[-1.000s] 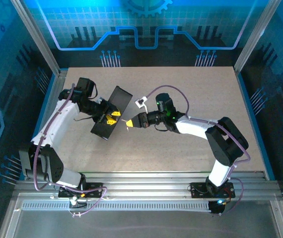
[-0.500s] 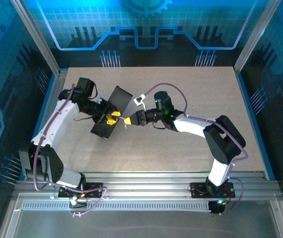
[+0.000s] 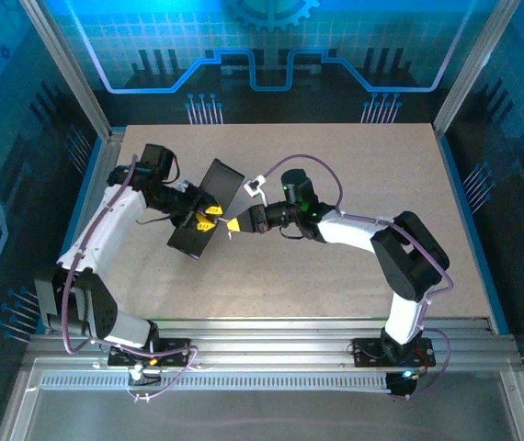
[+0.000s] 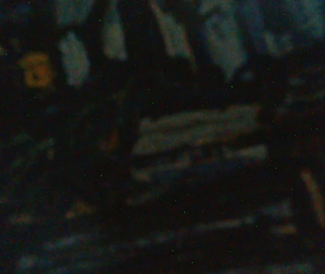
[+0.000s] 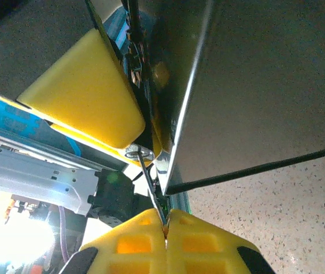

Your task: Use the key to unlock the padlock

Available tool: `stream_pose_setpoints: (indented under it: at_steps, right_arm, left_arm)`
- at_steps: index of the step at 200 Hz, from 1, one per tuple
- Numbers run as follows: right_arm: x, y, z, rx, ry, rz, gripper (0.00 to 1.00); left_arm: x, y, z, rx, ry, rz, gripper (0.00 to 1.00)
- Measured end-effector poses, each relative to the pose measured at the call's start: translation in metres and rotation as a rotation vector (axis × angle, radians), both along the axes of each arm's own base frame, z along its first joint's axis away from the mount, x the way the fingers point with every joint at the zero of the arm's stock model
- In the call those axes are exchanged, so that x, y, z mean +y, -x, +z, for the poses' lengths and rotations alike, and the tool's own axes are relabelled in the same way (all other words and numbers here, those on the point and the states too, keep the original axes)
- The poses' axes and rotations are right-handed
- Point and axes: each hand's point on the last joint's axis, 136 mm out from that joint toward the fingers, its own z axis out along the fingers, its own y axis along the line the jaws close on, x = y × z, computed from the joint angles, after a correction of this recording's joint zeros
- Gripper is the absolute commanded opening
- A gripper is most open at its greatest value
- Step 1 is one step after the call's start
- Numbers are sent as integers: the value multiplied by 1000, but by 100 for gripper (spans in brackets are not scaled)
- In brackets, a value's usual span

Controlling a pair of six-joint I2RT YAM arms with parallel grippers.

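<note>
The dark box [image 3: 221,184] is held tilted above the table, its grey side [image 5: 254,85] filling the upper right of the right wrist view. My left gripper [image 3: 210,218] sits at the box's edge, its yellow fingers [image 5: 88,97] shut on the padlock [image 5: 138,152], whose small silvery end pokes out between them. My right gripper [image 3: 232,226] [image 5: 166,220] is shut on the key [image 5: 151,182], a thin metal sliver whose tip reaches the padlock's end. The left wrist view is dark and blurred, showing only dim, unclear shapes.
A black line [image 5: 265,165] runs along the box's edge. Speckled tabletop [image 3: 354,266] stretches right and toward the front. A wrist camera on a white bracket sits on the right arm. Metal frame posts [image 3: 69,73] stand at the table's corners.
My right gripper has moved a little left with the key, up to the left gripper's tips at the box's edge. The left arm and box have not moved.
</note>
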Motion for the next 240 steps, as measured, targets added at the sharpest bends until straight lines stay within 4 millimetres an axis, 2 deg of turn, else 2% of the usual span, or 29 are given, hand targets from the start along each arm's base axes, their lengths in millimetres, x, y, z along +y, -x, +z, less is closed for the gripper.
stream_pose_setpoints:
  at_steps: [87,127,181,240]
  right_arm:
    - [1,0,1,7,-5,-2,0]
    - [9,-2,4,16,30,-15,0]
    - [15,-3,10,128,-21,-5,0]
    - [20,-4,7,233,-63,23,0]
  left_arm:
    - [1,-1,0,-1,0,3,0]
    - [7,-2,0,-7,-15,19,0]
    - [12,-3,1,-27,-30,20,0]
    - [17,-4,0,-40,-51,28,0]
